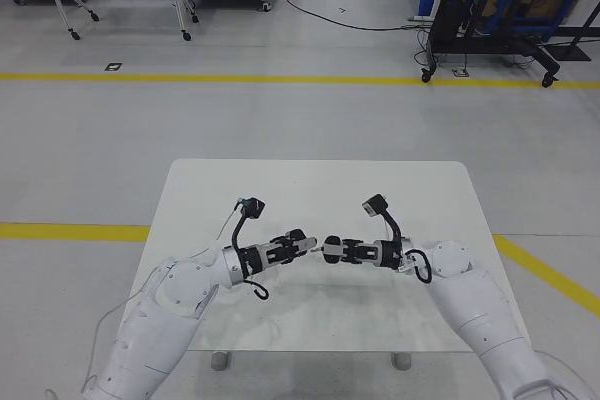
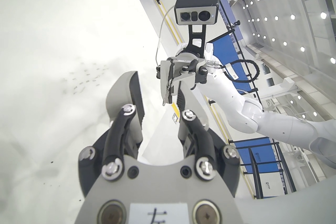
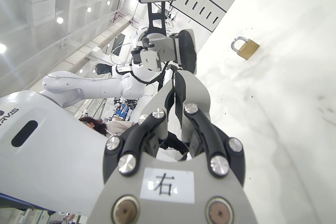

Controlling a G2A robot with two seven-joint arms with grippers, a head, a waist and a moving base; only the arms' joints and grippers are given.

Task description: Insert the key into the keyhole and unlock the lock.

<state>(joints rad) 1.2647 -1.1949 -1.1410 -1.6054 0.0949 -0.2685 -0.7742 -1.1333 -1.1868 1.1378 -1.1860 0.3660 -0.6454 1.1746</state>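
A brass padlock (image 3: 248, 49) with a silver shackle lies flat on the white table (image 1: 280, 190). My right gripper (image 3: 175, 78) is shut on a small metal key (image 2: 166, 95), whose blade pokes out past its fingertips. Seen from the left wrist, the right gripper (image 2: 168, 83) hangs just beyond my left gripper (image 2: 155, 88), which is open with nothing between its fingers. From above, the left gripper (image 1: 302, 243) and right gripper (image 1: 332, 250) face each other tip to tip over the table's middle. The padlock lies on the table beneath the left gripper.
The tabletop around the arms is bare apart from the padlock and faint scuff marks (image 2: 86, 75). Its far edge (image 1: 320, 162) and side edges drop to a grey floor with yellow lines (image 1: 60, 231).
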